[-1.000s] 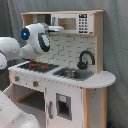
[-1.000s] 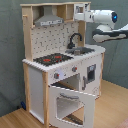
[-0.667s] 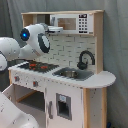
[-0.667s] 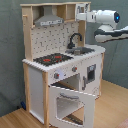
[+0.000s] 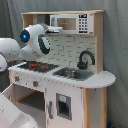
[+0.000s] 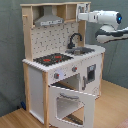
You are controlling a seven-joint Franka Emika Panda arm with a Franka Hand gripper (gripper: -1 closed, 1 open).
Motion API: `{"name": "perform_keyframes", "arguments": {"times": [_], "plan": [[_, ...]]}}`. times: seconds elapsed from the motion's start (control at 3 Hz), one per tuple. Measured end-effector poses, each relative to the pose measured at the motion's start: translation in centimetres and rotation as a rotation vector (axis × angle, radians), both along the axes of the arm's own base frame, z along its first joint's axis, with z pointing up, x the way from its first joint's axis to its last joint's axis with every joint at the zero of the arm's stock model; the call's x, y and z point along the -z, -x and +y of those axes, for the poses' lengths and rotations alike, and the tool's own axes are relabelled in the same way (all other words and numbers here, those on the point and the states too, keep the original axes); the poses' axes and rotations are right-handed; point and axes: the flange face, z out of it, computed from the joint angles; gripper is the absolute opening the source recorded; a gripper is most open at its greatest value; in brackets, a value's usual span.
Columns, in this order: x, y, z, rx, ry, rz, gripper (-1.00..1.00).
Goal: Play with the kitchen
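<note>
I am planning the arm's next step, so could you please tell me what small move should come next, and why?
Probably back the open claw away from the microwave door: the oven door already hangs open, while the hob and sink area look untouched.

A light wooden floor (image 6: 112, 107) carries everything here, seen best in the second exterior view, where its bare boards show at the lower corners. Standing directly on it is the kitchen (image 6: 60, 70), upright, its pale wood side panels reaching down to the boards. The oven door (image 6: 70, 105) hangs open, swung out sideways, its lower edge low over the boards near the bottom of the second exterior view. In the first exterior view the kitchen (image 5: 65, 75) fills the frame and its foot is cut off.
</note>
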Motion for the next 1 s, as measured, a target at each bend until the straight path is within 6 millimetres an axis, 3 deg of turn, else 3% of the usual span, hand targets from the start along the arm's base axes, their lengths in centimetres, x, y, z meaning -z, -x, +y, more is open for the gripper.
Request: {"name": "perform_keyframes", "arguments": {"times": [0.33,0.67,1.0], "plan": [[-0.6,0.8,0.8,-0.014,0.006,-0.021,1.0],[-2.2,4.5,3.7,-0.06,0.029,-0.071,1.0],[-5.9,7.5,5.3,-0.121,-0.008,-0.208,1.0]]}}
